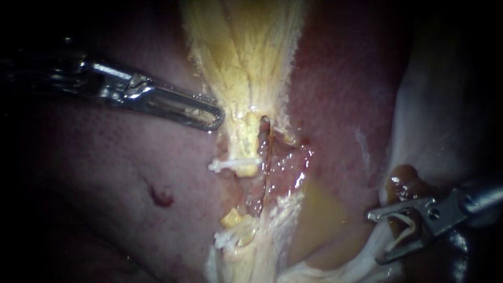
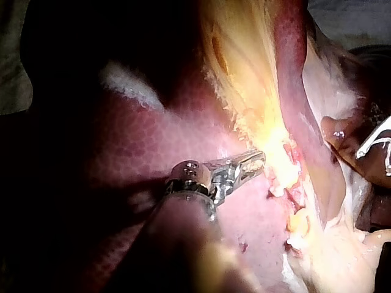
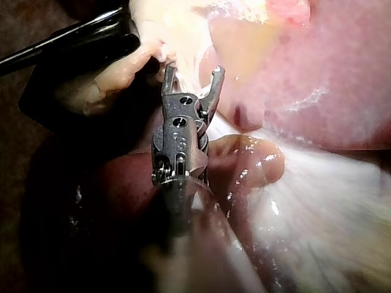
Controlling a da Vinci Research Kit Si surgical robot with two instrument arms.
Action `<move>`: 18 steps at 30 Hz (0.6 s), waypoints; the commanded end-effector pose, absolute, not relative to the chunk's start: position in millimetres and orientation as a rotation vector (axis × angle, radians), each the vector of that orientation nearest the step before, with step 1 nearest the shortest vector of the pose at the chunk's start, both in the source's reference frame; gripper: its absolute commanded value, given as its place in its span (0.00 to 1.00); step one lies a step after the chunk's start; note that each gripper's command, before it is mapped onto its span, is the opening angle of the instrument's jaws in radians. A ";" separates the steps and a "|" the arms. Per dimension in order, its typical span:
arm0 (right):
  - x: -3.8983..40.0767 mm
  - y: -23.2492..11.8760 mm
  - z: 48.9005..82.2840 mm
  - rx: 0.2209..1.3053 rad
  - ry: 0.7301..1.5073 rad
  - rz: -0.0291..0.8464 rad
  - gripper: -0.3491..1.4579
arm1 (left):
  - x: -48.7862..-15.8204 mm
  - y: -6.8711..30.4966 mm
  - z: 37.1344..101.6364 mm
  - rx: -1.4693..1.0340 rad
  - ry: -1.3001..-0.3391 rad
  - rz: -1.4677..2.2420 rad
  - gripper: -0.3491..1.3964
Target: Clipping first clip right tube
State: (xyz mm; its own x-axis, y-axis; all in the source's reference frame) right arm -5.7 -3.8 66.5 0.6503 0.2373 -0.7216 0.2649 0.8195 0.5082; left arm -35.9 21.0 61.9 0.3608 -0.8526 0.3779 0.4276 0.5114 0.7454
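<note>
At four o'clock, right instrument (image 1: 374, 237), jaws wide, is holding a clip (image 1: 406, 226); right tube (image 1: 269, 152), probably soft, slippery, is needing mid-span clipping.

Left instrument (image 1: 212, 118): polished steel, slotted tip. Right instrument (image 1: 376, 237): grey metal w/ pin holes nr hinge.

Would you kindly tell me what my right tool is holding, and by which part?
The right tool holds an open white clip. The clip sits between the spread jaws, with one leg lying along each jaw.
</note>
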 end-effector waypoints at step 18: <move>-5.6 -3.8 66.6 0.630 0.878 -0.016 0.47 | -35.0 21.5 61.0 0.602 -0.839 -0.886 0.00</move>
State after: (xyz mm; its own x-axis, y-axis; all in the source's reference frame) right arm -5.6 -3.8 66.5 0.6506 0.2379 -0.7212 0.2638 0.8198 0.5083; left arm -34.8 21.7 60.8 0.3643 -0.8527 0.3745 0.4214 0.5095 0.7502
